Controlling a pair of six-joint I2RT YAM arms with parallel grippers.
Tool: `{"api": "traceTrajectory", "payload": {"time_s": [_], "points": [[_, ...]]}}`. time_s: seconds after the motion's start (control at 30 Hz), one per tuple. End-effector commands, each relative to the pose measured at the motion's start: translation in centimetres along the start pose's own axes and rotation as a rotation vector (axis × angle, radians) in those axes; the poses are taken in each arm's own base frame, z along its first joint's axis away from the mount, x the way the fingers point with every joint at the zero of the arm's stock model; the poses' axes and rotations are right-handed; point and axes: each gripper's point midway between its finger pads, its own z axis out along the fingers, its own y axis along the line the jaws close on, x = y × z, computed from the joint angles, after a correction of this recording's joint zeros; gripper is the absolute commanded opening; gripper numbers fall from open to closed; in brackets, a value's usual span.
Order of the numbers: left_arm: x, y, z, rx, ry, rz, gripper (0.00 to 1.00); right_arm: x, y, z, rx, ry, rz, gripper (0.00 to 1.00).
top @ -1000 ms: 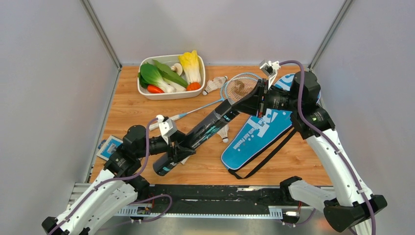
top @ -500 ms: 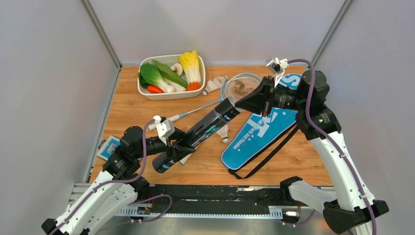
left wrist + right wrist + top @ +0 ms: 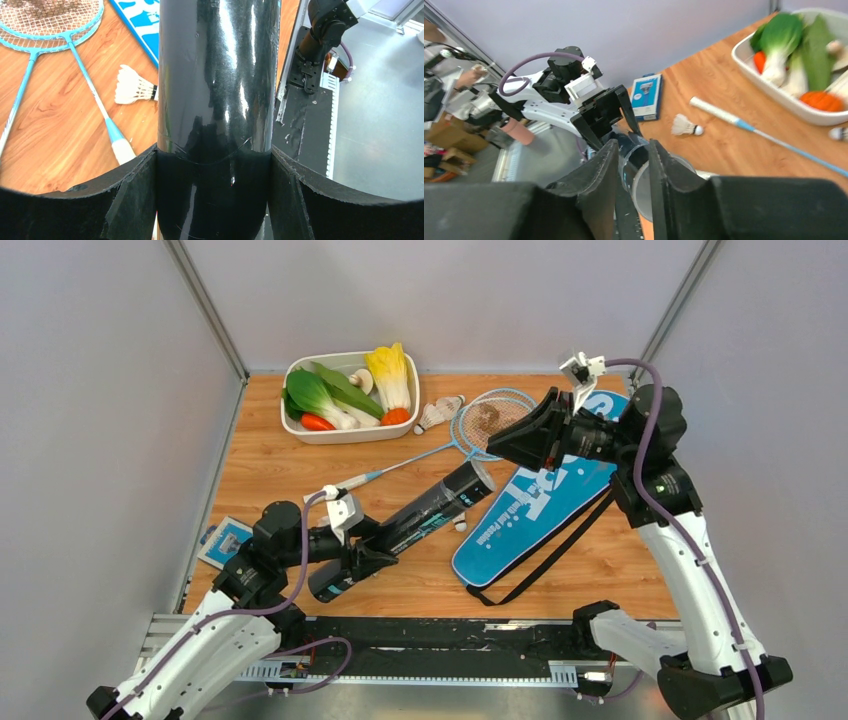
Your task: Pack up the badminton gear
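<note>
My left gripper (image 3: 370, 553) is shut on the long black tube (image 3: 425, 517) near its lower end and holds it tilted, with its capped end toward the rackets. The left wrist view shows the tube (image 3: 217, 75) between both pads. My right gripper (image 3: 494, 447) hangs above the racket heads, apart from the tube, its fingers (image 3: 610, 160) narrowly parted and empty. Two light-blue rackets (image 3: 487, 418) lie together with their white handles (image 3: 338, 485) toward the left. One shuttlecock (image 3: 459, 522) lies beside the tube, two more (image 3: 438, 413) near the tray. The blue SPORT cover (image 3: 530, 508) lies on the right.
A white tray (image 3: 350, 433) of toy vegetables stands at the back left. A small blue-and-white card (image 3: 224, 540) lies at the left edge near my left arm. The cover's black strap (image 3: 540, 565) loops toward the front edge.
My right gripper has drawn back up and to the right, away from the tube's upper end. The tube's far end has dropped lower, and my left gripper has shifted slightly toward the front.
</note>
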Motion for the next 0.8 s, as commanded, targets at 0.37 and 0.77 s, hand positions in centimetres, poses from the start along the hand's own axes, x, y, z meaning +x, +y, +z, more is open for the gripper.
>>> {"api": "traceTrajectory", "payload": {"time_s": [0.37,0.77], "points": [[-3.0,-0.4,0.0,0.038,-0.074,0.146,0.19,7.0,-1.0,-0.3,-0.068,0.126,0.224,0.39],[-2.9,-0.2,0.2,0.038,-0.066,0.148,0.19,9.0,-1.7,-0.4,-0.049,0.147,0.282,0.11]]}}
